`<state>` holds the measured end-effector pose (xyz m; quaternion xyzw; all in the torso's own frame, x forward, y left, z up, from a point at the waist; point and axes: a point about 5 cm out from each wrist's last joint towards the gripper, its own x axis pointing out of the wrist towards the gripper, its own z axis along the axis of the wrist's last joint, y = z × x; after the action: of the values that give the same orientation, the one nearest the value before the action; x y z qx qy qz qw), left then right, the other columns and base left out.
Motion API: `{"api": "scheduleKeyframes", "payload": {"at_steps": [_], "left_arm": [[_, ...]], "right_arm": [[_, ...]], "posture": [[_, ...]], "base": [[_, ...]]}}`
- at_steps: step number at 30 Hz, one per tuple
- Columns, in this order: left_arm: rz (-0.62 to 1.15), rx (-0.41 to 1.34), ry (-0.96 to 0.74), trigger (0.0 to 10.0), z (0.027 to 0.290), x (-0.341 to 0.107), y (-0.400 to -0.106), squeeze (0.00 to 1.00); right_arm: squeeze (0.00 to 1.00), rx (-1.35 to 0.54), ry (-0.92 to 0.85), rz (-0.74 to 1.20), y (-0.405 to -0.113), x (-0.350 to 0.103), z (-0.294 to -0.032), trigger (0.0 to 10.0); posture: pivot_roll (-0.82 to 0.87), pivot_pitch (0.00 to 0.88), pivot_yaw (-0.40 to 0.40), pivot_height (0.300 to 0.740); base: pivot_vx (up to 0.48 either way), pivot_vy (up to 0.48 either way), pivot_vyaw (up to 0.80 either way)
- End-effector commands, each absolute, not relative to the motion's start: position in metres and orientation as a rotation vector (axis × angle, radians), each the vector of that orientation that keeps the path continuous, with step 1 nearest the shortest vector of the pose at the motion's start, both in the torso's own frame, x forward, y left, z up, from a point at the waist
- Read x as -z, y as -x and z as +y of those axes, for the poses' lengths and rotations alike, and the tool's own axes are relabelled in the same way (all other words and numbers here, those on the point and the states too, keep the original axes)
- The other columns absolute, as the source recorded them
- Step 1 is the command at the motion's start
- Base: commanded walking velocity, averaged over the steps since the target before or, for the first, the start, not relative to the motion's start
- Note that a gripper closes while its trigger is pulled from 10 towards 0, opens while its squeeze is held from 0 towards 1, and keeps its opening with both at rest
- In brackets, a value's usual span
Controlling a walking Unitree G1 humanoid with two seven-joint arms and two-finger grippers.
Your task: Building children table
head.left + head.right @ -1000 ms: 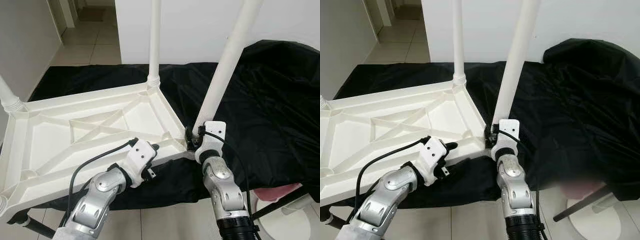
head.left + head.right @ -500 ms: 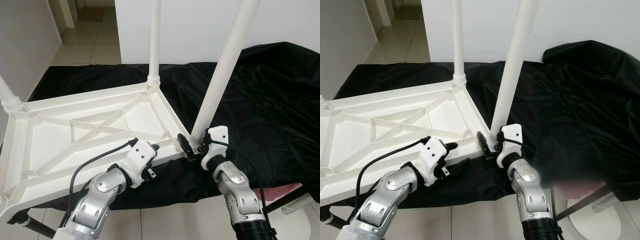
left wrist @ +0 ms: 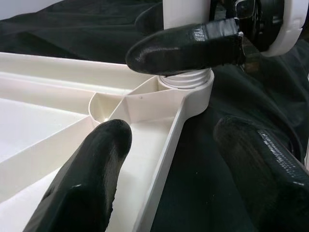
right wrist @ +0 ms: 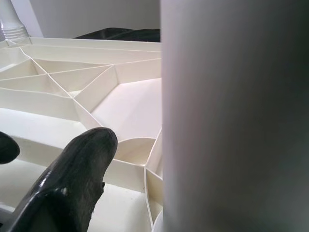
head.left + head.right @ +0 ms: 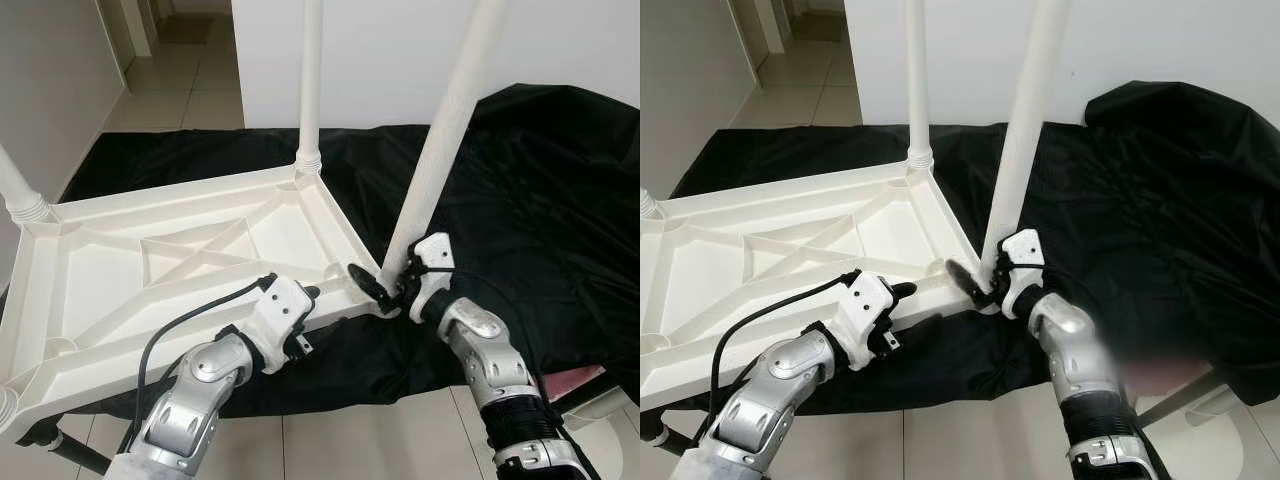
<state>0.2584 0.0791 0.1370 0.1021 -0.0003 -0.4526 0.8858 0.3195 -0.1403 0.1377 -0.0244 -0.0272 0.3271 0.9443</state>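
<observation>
**Q:** Where is the children's table?

**A:** The white plastic table top (image 5: 190, 260) lies upside down, ribbed underside up, on a desk draped in black cloth (image 5: 540, 200). Three white legs rise from its corners: the near leg (image 5: 440, 150) at the corner by the right end effector, a far leg (image 5: 310, 80) beyond it, and a third leg (image 5: 18, 192) well off to the left end effector's far side.

**Q:** What is the right end effector doing?

**A:** The right end effector (image 5: 392, 290) is spread around the base of the near leg, one black finger (image 5: 366, 282) lying over the table top's corner socket, the other on the leg's far side. In the right wrist view the leg (image 4: 236, 116) rises close against the camera; whether the fingers press it, I cannot tell.

**Q:** And the left?

**A:** The left end effector (image 3: 169, 169) is released, its fingers parted astride the table top's front rim (image 3: 164, 154), one finger (image 3: 87, 179) over the ribbed inside, the other over the cloth. Just ahead of it sits the threaded socket (image 3: 186, 82) with the right arm's finger (image 3: 186, 43) across it.

**Q:** Beyond the desk?

**A:** Pale tiled floor (image 5: 190, 85) and a white wall (image 5: 380, 50).
</observation>
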Motion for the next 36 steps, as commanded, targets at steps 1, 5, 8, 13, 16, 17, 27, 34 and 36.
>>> {"api": "scheduleKeyframes", "payload": {"at_steps": [1, 5, 8, 13, 16, 17, 27, 34, 36], "left_arm": [[0.014, 0.96, -0.212, 10.0, 0.079, -0.135, -0.256, 0.0], [0.031, 0.972, -0.193, 10.0, 0.081, -0.135, -0.255, 0.0], [0.035, 0.977, -0.191, 10.0, 0.081, -0.135, -0.255, 0.0], [0.043, 0.994, -0.194, 10.0, 0.083, -0.135, -0.253, 0.0], [0.047, 0.998, -0.195, 10.0, 0.083, -0.134, -0.252, 0.0], [0.047, 0.998, -0.195, 10.0, 0.083, -0.134, -0.252, 0.0], [0.071, 1.023, -0.194, 10.0, 0.086, -0.131, -0.249, 0.0], [0.085, 1.048, -0.195, 10.0, 0.086, -0.129, -0.245, 0.0], [0.086, 1.051, -0.194, 10.0, 0.086, -0.129, -0.245, 0.0]], "right_arm": [[0.0, -0.722, 0.043, -0.049, -0.318, -0.134, -0.13, 10.0], [0.0, -0.773, 0.019, -0.056, -0.313, -0.131, -0.114, 10.0], [0.0, -0.795, 0.005, -0.06, -0.312, -0.129, -0.109, 10.0], [0.0, -0.809, -0.014, -0.066, -0.31, -0.126, -0.104, 10.0], [0.0, -0.819, -0.013, -0.066, -0.307, -0.125, -0.104, 10.0], [0.0, -0.819, -0.013, -0.066, -0.307, -0.125, -0.104, 10.0], [0.0, -0.835, 0.042, -0.055, -0.308, -0.128, -0.13, 10.0], [0.0, -0.884, 0.145, -0.046, -0.315, -0.134, -0.146, 10.0], [0.0, -0.89, 0.163, -0.046, -0.317, -0.136, -0.148, 10.0]], "posture": [[0.03, 0.021, 0.0, 0.74], [0.03, 0.023, -0.003, 0.74], [0.04, 0.024, -0.002, 0.74], [0.03, 0.023, -0.006, 0.74], [0.03, 0.02, -0.005, 0.74], [0.03, 0.02, -0.005, 0.74], [0.02, 0.018, -0.005, 0.74], [0.02, 0.011, -0.004, 0.74], [0.03, 0.005, -0.007, 0.74]], "base": [[0.0, 0.0, 0.0], [0.0, 0.0, 0.0], [0.0, 0.0, 0.0], [0.0, 0.0, 0.0], [0.0, 0.0, 0.0], [0.0, 0.0, 0.0], [0.0, 0.0, 0.0], [0.0, 0.0, 0.0], [0.0, 0.0, 0.0]]}}
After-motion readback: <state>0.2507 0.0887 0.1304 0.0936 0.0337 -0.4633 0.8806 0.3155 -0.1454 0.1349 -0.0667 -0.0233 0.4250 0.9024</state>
